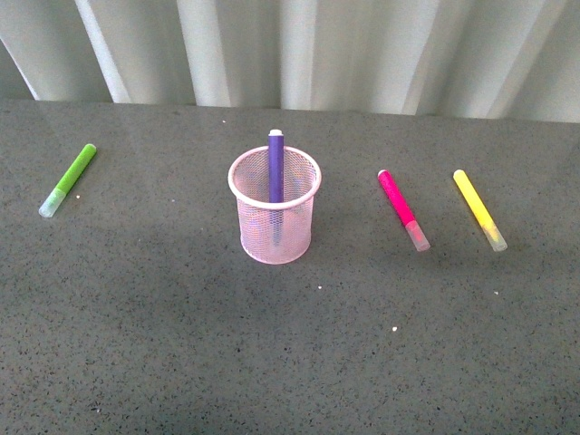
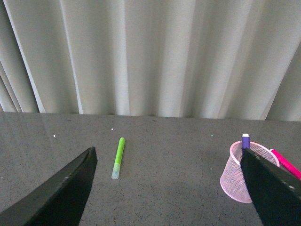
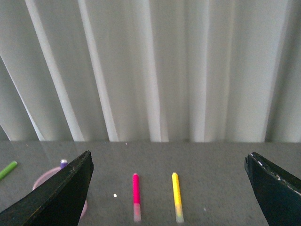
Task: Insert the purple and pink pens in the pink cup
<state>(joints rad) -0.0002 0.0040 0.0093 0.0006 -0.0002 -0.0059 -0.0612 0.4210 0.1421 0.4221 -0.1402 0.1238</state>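
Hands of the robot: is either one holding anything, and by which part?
Nothing is held. The left hand and the right hand are both open and empty; the pink pen lies on the table.

Left pincer (image 2: 168,151) and right pincer (image 3: 168,156) both have jaws spread wide.

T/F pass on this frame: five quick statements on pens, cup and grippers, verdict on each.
1. The purple pen stands in the pink cup. True.
2. The pink pen is in the cup too. False: it lies on the table, right of the cup.
3. The yellow marker lies right of the pink pen. True.
4. The left gripper is shut on the green marker. False: it is open and empty; the green marker lies on the table, left of the cup.
5. The right gripper is open. True.
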